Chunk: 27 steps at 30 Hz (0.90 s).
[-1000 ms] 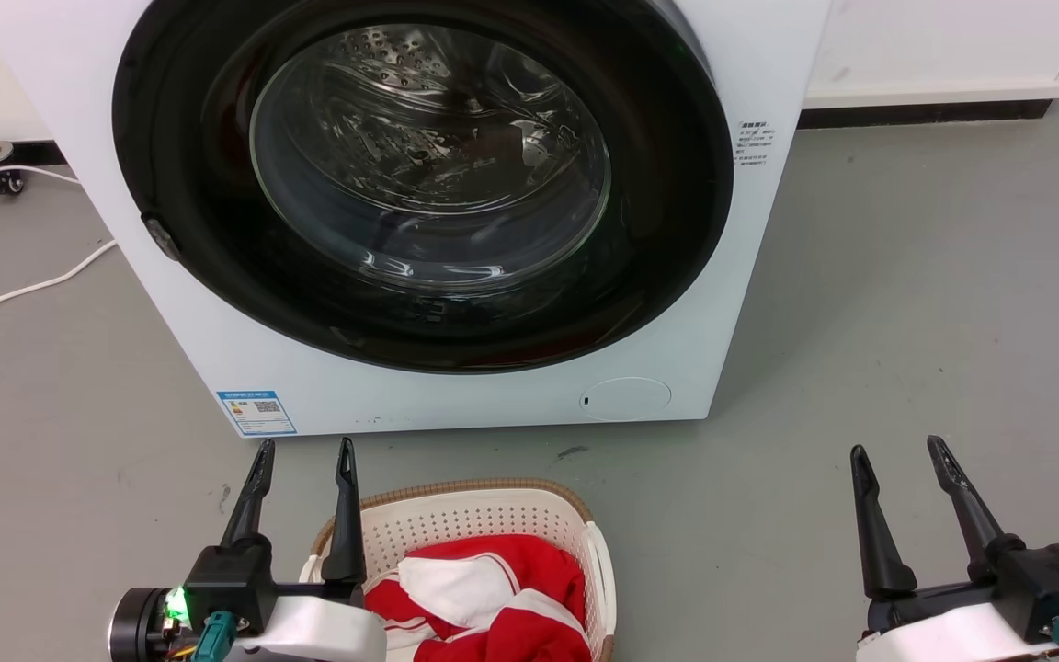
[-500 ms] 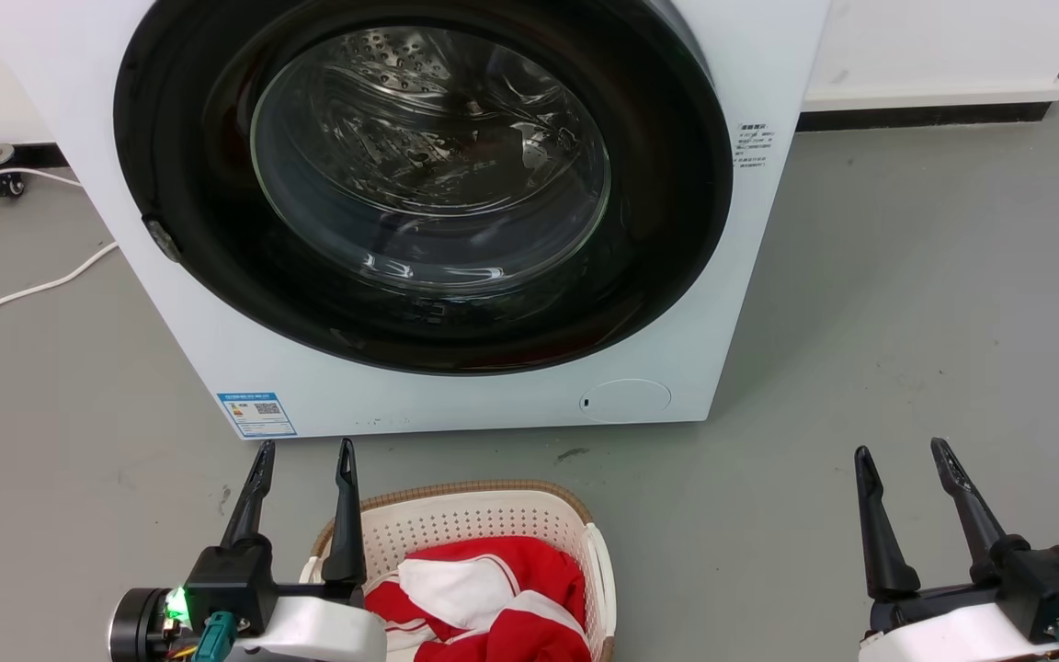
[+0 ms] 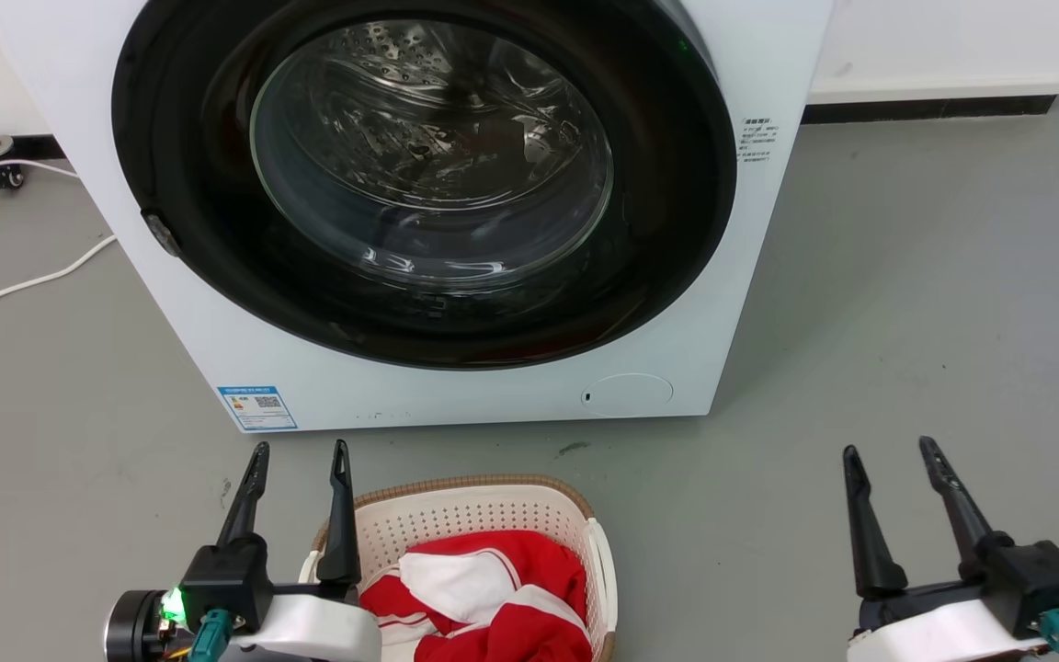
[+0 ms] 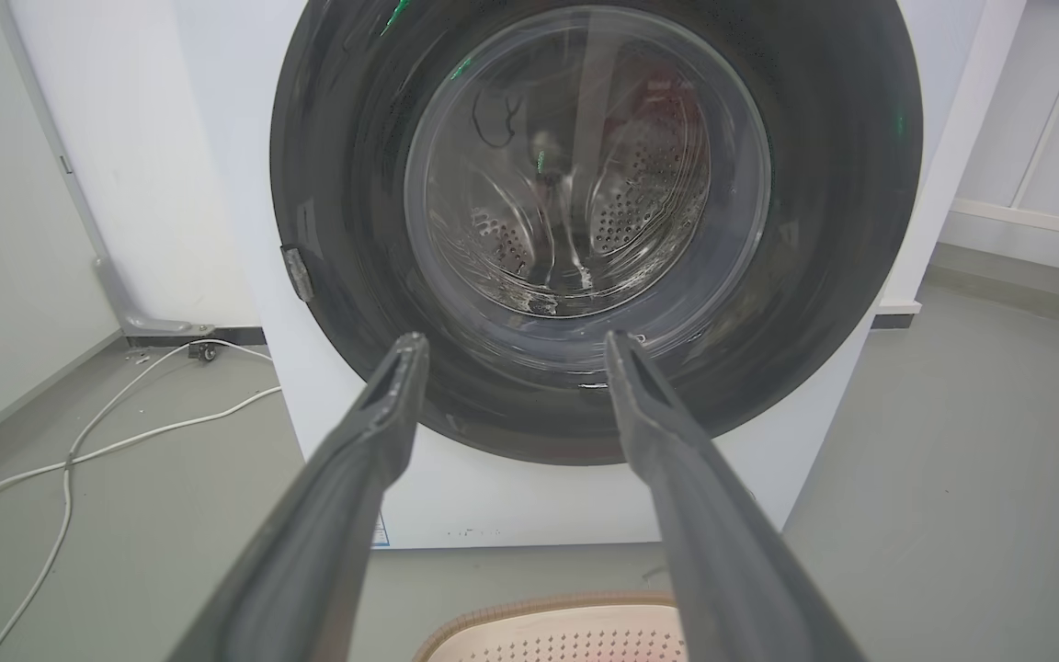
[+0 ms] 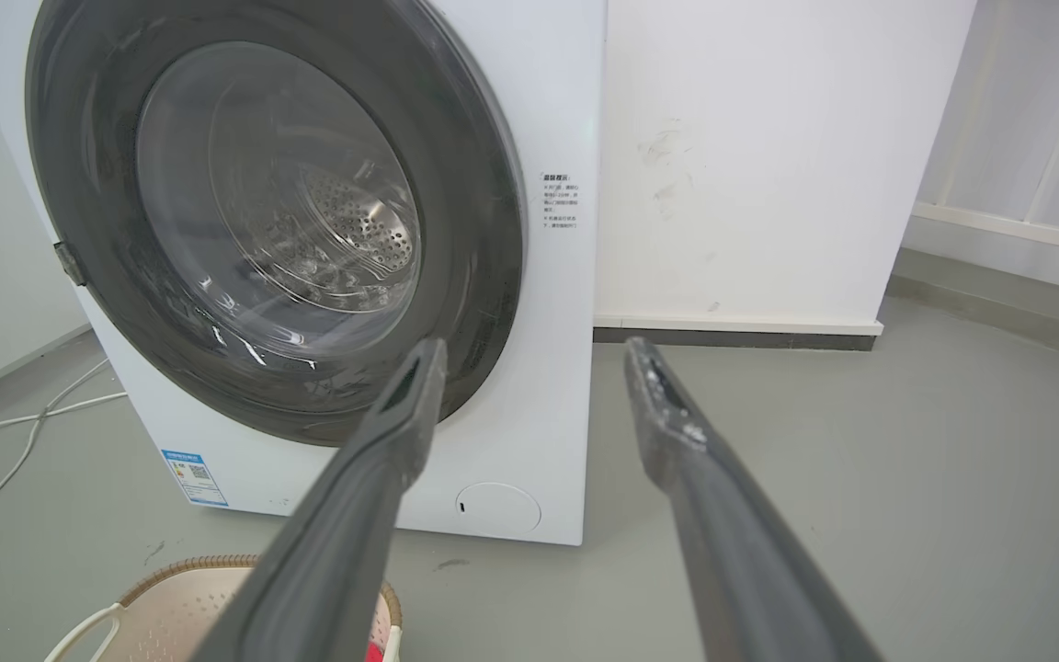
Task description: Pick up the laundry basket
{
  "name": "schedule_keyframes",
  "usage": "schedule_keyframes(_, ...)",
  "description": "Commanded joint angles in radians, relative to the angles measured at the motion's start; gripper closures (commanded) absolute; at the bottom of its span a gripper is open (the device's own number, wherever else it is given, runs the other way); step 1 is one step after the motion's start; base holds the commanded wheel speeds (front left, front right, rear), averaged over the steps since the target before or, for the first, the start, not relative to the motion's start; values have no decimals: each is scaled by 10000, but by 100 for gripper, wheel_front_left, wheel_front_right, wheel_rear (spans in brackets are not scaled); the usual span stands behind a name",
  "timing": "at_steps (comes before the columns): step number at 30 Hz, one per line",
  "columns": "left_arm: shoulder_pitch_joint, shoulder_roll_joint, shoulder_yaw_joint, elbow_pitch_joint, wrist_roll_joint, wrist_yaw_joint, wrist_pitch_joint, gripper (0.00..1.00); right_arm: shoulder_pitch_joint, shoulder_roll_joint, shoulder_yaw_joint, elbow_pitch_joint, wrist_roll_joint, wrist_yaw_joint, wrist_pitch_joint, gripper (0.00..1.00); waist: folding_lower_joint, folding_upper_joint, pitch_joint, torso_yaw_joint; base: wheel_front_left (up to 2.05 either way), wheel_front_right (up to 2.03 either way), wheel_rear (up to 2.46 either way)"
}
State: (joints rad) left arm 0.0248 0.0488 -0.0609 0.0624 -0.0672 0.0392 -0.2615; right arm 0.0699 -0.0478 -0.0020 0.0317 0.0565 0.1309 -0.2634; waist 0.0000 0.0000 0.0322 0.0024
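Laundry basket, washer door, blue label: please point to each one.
laundry basket [image 3: 465, 519], head view, inner perforated wall.
washer door [image 3: 428, 156], head view, glass window.
blue label [image 3: 256, 408], head view, middle of the sticker.

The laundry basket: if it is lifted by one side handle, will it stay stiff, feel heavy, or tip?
The laundry basket is perforated plastic, so probably stiff and light. The red and white cloth inside probably adds little weight. Lifted by one handle, it would likely tilt.
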Motion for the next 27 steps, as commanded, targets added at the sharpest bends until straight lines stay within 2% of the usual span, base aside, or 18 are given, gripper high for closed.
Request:
schedule_keyframes(1, -142, 25, 88, 88, -5, -38, -56, 0, -168, -44, 83, 111, -79, -3, -21, 0, 0, 0, 55, 18, 0, 0, 0)
schedule_keyframes(14, -1462, 86, 1134, 1371, 170, -386, -44, 0, -1683, -40, 872, 1314, -82, -3, -21, 0, 0, 0, 1240, 171, 0, 0, 0)
schedule_keyframes(21, -2559, 297, 1746, 2755, 188, -559, -44, 0, -2880, -40, 1575, 2362, -141, -3, -21, 0, 0, 0, 2296, 194, 0, 0, 0)
schedule_keyframes(27, -3627, 614, 1892, 4440, 202, -854, -42, 0, -4115, -38, 2151, 3885, -328, -3, -21, 0, 0, 0, 3275, 271, 0, 0, 0)
